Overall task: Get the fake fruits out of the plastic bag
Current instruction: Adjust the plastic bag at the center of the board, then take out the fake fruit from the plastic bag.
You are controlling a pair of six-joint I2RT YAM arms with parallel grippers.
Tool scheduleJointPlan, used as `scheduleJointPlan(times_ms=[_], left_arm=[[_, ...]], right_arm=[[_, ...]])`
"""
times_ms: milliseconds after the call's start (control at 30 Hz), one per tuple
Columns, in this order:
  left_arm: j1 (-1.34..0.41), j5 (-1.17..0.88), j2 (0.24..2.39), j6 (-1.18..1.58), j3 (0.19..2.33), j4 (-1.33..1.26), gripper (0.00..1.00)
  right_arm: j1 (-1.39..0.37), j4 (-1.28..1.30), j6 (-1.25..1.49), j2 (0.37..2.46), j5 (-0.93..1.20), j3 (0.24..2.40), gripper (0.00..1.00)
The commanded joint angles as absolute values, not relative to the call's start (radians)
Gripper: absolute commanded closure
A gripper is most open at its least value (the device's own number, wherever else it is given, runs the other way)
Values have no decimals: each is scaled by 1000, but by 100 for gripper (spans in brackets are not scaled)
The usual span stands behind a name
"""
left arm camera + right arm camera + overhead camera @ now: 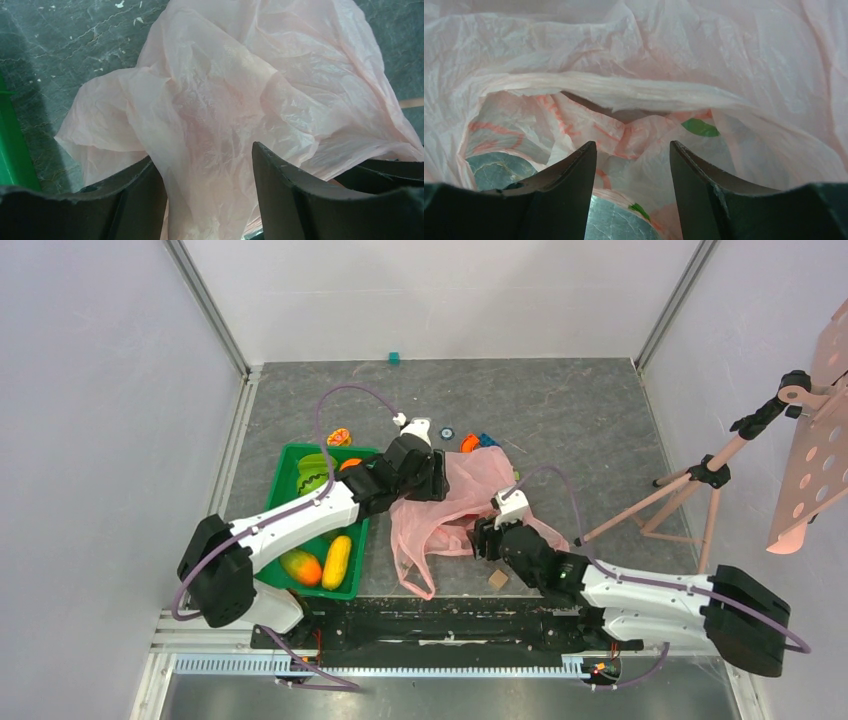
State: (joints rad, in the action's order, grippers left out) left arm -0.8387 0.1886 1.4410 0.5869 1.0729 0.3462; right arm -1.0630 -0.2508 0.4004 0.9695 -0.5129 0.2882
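The pink plastic bag (455, 502) lies crumpled on the grey table between the arms. My left gripper (432, 476) is at its far left edge. In the left wrist view the left gripper (202, 155) is open, and a raised fold of the bag (235, 95) stands between the fingers. My right gripper (486, 538) is at the bag's near right side. In the right wrist view the right gripper (633, 145) is open at the bag's mouth (624, 92), empty. An orange-red-to-green mango-like fruit (301, 567) lies in the green bin. No red fruit shows inside the bag.
A green bin (288, 455) at the left holds a yellow oblong fruit (337, 561) and green fruits. An orange piece (340, 437) and small orange and blue items (472, 443) lie behind the bag. A brown block (497, 579) lies near the right arm. A pink stand (690, 480) is at the right.
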Motion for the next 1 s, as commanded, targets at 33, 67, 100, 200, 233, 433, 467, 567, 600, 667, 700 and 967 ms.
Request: scheduleJointPlan(times_ms=[33,67,100,200,233,433,467,567,600,667,700,967], left_arm=[[-799,150,1456,592,1042,268,34],[-792,143,1462,591,1039,261,34],[-787,135,1471,587,1037,254,34],[-765,115,1498,584,1034,228,33],[-758,107,1511,585,1034,219,32],[-717,61,1586,585,1047,173,32],[-711,57,1600,583,1050,168,32],[-701,50,1639,583,1065,155,34],[-700,46,1651,582,1070,150,34],[-696,37,1676,580,1079,140,36],[-697,33,1689,579,1084,137,37],[-692,17,1749,561,1099,126,48]], right_arm=[[-1045,-357,396,1068,-528,379,42],[-1037,-368,396,1082,-521,384,43],[-1027,-383,396,1098,-511,389,43],[-988,-424,393,1146,-466,405,43],[-972,-430,389,1167,-455,416,43],[-896,-502,335,1275,-394,459,41],[-889,-507,325,1295,-388,472,39],[-867,-521,303,1346,-375,512,36],[-860,-529,298,1364,-366,522,35],[-850,-542,291,1400,-350,547,33],[-847,-545,286,1419,-348,560,32],[-801,-553,284,1532,-355,632,26]])
